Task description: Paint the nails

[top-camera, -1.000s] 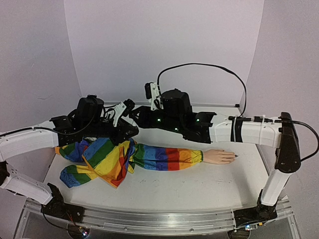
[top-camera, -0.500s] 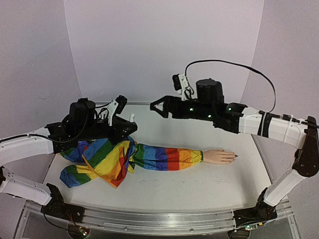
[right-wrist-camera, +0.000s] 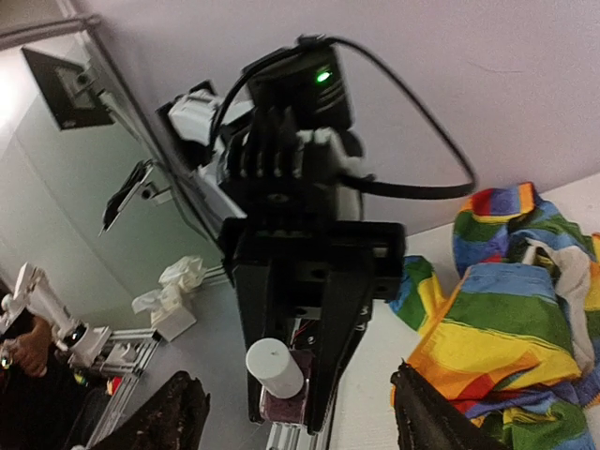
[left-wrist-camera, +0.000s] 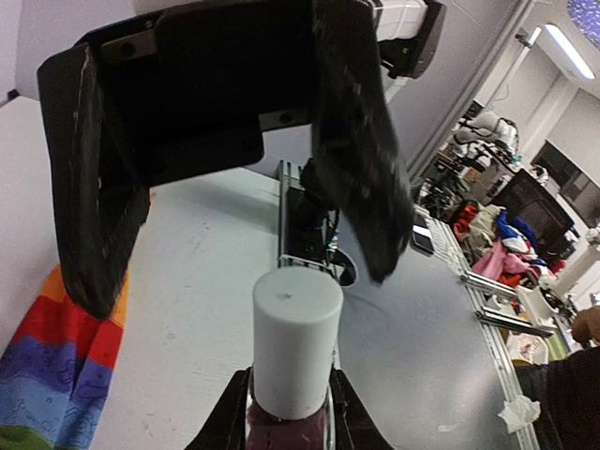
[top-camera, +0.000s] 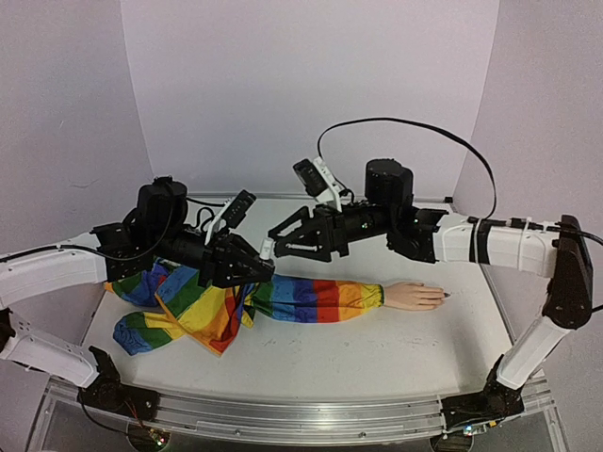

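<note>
One open right pincer (top-camera: 275, 243) neared bottle (left-wrist-camera: 296, 356).

A robotics lab: beyond the white table (left-wrist-camera: 187, 272) stand cluttered workbenches (left-wrist-camera: 478, 220) with dark flat monitors (left-wrist-camera: 532, 202) and aluminium frame rails (left-wrist-camera: 502, 323), under a long ceiling strip light (left-wrist-camera: 569, 37).

Sleeve (top-camera: 311, 297): wrinkled matt cloth. Mannequin hand (top-camera: 415, 297), at its 3 o'clock: smooth matt plastic. Polish bottle (left-wrist-camera: 292, 366) cap: white matt plastic. Right gripper (left-wrist-camera: 234, 281) fingers (left-wrist-camera: 356, 169): scuffed black plastic.
</note>
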Controlling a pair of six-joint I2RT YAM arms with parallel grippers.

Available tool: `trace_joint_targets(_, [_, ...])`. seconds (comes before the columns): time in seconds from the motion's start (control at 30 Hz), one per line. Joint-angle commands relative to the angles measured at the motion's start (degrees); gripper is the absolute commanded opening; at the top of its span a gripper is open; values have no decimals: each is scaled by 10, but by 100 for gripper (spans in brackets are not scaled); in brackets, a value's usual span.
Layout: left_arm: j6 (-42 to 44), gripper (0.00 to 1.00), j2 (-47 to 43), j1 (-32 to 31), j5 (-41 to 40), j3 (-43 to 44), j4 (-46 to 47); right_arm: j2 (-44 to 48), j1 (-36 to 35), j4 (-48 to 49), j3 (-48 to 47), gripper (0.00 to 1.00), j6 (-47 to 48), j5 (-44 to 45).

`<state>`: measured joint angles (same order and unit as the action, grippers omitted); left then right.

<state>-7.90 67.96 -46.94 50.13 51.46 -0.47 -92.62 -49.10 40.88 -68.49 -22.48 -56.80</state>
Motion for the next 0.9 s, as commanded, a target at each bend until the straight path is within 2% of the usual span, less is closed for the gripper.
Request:
trace_joint_targets(0.0, [-18, 0, 18, 2, 106, 46, 25, -21, -21, 64, -32, 58, 16, -105])
trace_joint_targets(0.33, [-9, 0, 36, 2, 141, 52, 25, -51, -27, 94, -58, 45, -12, -110])
trace_joint_targets(0.43, [-7, 0, 39, 2, 142, 51, 25, -56, -28, 105, -63, 37, -23, -112])
trace_joint_targets(0.67, [1, 0, 40, 2, 134, 54, 25, -66, -39, 111, -60, 25, -30, -129])
trace_joint_targets(0.73, [2, 0, 40, 3, 131, 56, 25, -65, -41, 112, -56, 19, -29, -128])
trace_joint_targets(0.83, [3, 0, 35, 5, 115, 55, 25, -61, -44, 112, -47, 0, -25, -120])
trace_joint_targets(0.87, [5, 0, 30, 6, 101, 53, 25, -59, -44, 112, -43, 0, -23, -114])
